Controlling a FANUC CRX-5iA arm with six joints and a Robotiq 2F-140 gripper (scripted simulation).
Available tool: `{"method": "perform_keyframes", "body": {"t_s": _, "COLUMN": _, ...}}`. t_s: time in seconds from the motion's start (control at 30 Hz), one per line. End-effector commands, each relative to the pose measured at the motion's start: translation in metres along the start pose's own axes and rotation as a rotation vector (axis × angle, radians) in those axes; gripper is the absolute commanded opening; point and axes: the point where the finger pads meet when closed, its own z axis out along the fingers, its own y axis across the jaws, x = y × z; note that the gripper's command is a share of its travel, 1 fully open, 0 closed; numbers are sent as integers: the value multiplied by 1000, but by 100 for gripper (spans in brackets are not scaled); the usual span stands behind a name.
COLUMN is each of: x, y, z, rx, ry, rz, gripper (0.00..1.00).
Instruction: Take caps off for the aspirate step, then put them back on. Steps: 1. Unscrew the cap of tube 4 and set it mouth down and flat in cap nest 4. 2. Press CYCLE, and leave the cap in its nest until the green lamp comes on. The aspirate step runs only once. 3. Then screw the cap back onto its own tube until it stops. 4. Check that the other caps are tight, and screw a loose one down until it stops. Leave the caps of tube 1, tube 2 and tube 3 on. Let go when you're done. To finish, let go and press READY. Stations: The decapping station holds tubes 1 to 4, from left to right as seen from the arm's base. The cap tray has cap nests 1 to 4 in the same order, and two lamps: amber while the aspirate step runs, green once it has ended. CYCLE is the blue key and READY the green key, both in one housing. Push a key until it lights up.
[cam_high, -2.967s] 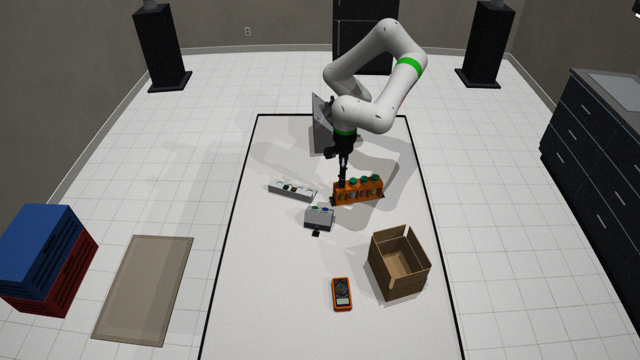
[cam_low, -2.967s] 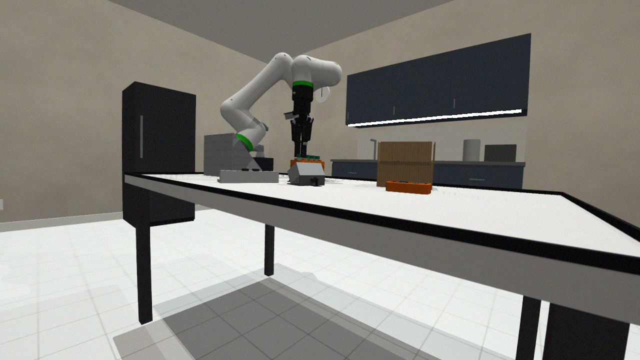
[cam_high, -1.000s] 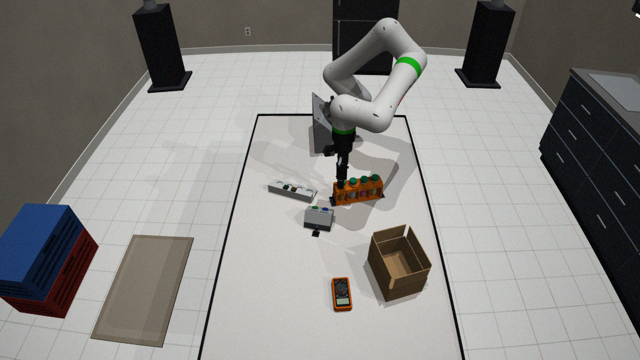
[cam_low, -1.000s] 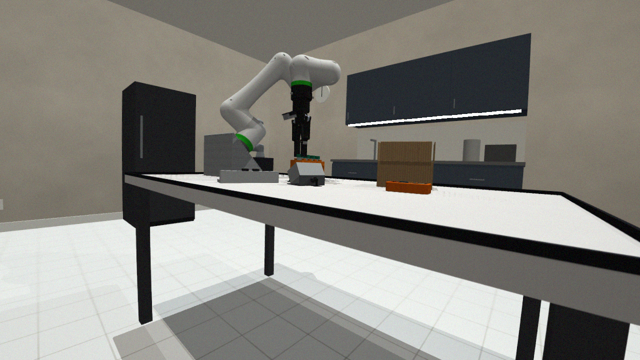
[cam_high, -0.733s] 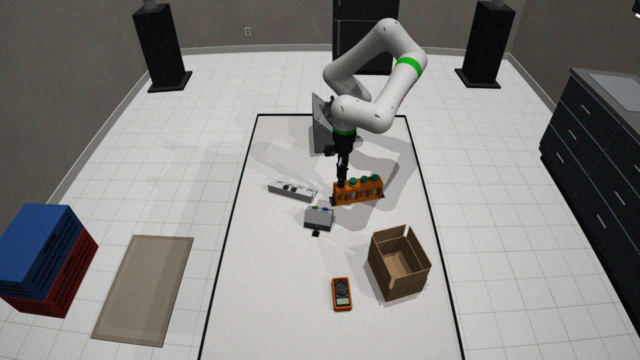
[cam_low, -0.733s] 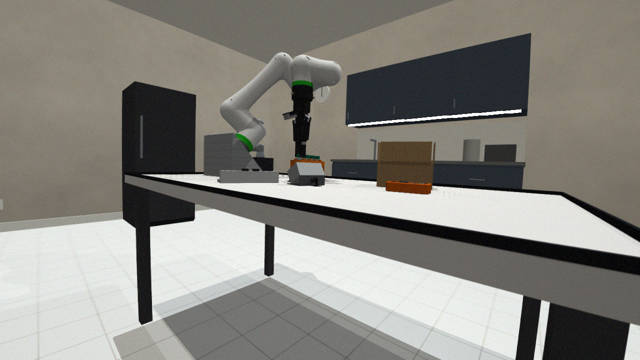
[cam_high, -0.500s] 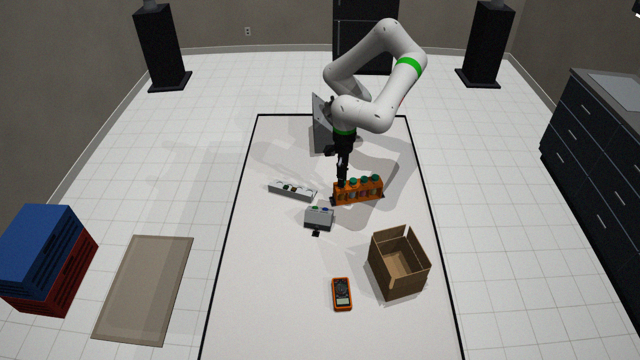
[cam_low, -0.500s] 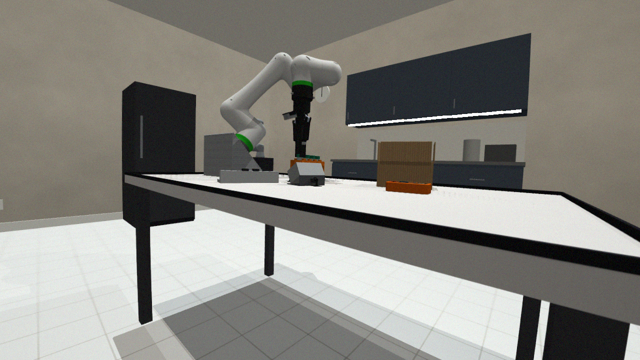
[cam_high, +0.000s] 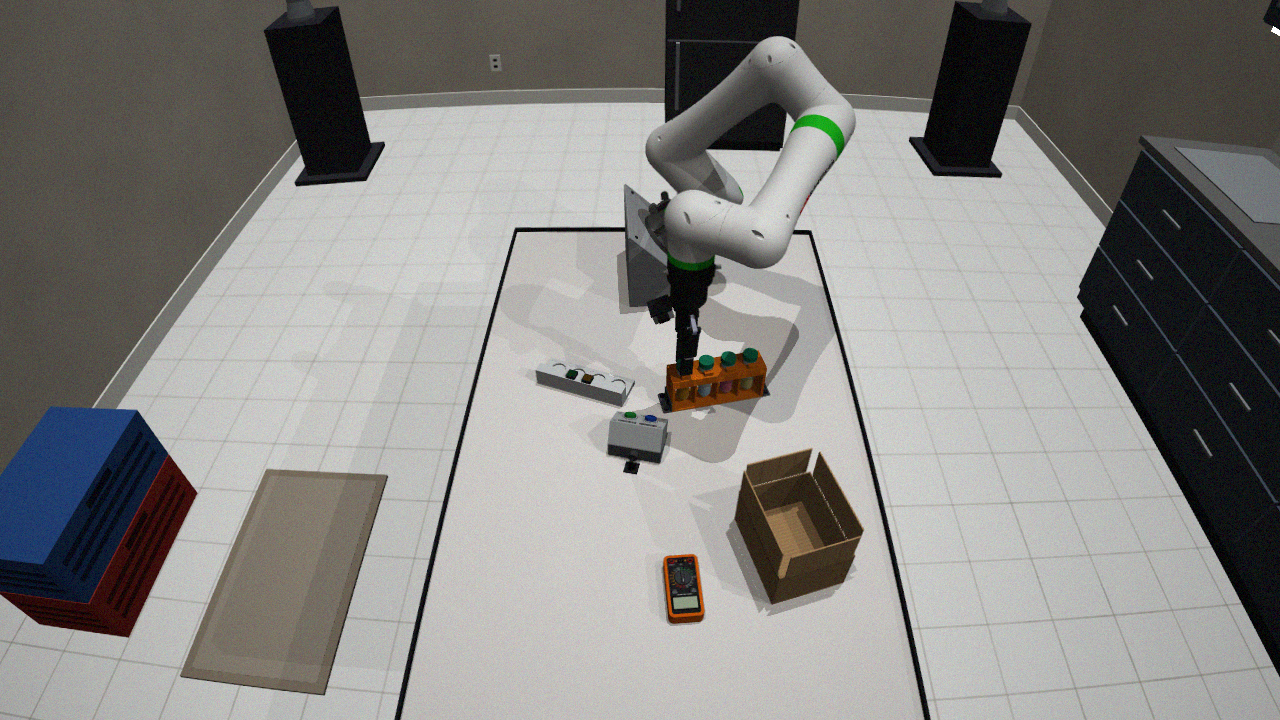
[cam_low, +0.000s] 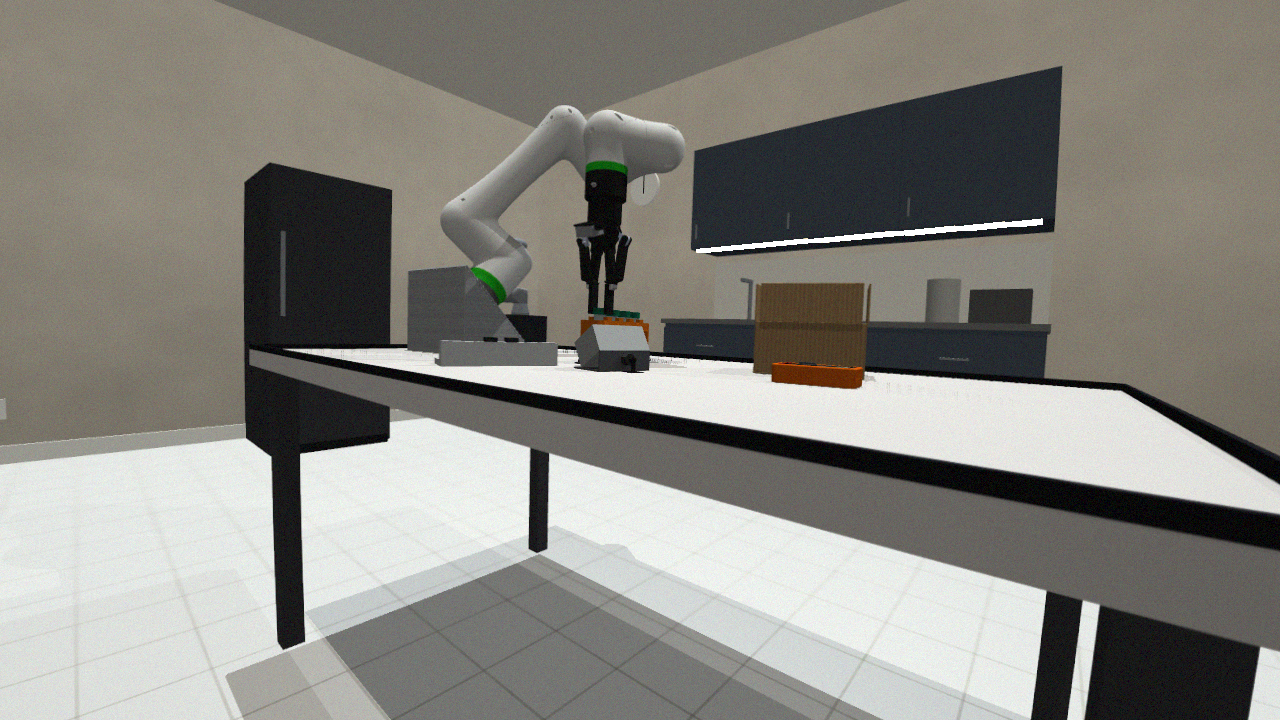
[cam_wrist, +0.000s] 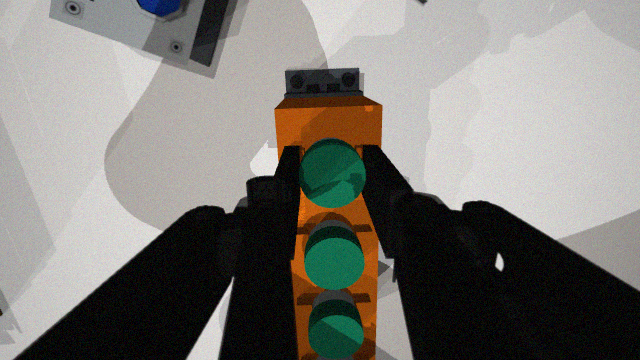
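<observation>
The jaws are clenched on the cap of tube 4, one pad against each side of it, and the cap sits on its tube at the end of the orange decapping station. It looks small, light, rigid and smooth-walled, so it is best held low on the side wall and square, lest it slip while turning. Beyond that end of the station lies the key housing.

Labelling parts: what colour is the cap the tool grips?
Green cap, on the orange station; clearest in the wrist view.
</observation>
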Motion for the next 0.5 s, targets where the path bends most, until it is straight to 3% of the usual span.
{"method": "perform_keyframes", "body": {"t_s": 0.0, "x": 1, "y": 0, "z": -1, "rx": 10, "ry": -9, "rz": -153, "gripper": 30}}
{"method": "perform_keyframes", "body": {"t_s": 0.27, "x": 1, "y": 0, "z": -1, "rx": 11, "ry": -7, "rz": -550, "gripper": 30}}
{"method": "perform_keyframes", "body": {"t_s": 0.47, "x": 1, "y": 0, "z": -1, "rx": 11, "ry": -7, "rz": -550, "gripper": 30}}
